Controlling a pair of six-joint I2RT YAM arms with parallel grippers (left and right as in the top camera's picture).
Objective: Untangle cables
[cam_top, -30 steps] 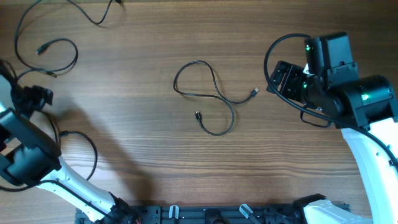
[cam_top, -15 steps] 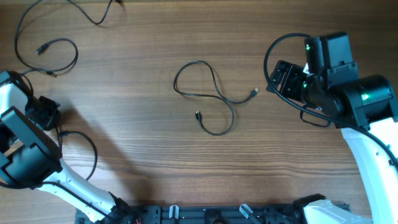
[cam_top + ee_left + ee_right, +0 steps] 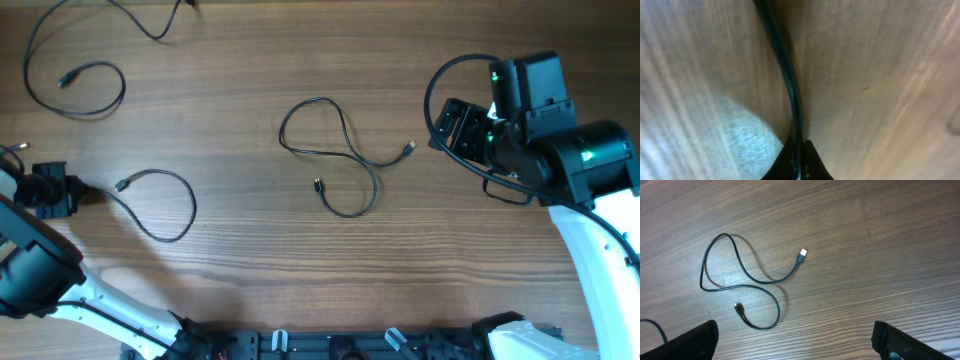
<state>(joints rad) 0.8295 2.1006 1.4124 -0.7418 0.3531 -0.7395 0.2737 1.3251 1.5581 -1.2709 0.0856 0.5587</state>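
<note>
1. The left hand [image 3: 66,190] is clenched on a cable [image 3: 188,200] partway along its length at the left edge of the bench [image 3: 250,270]. Its wrist view shows the cable pinched right at the fingertips
2. That cable lies in a single open loop to the right of the hand. Its free plug [image 3: 120,185] is near the grip and it touches no other cable
3. To do this step well, I judge the pull should be slow, low along the bench and away from the loop, so the curl opens rather than tightens. A pinch at the very tips on so thin a cable may slip if jerked
4. The right hand [image 3: 440,125] hangs released over the right side, grasping nothing. It could pin the plug end if the cable drags
5. The middle cable [image 3: 752,279] lies alone at the centre in a loose S, seemingly crossing itself once, and ends in a pale connector [image 3: 801,255]. Another cable [image 3: 120,88] curls at the far left corner, well apart
6. The cables are thin, black, smooth and springy, and they hold their curves. The bench is matt brown wood grain, likely giving little friction
</note>
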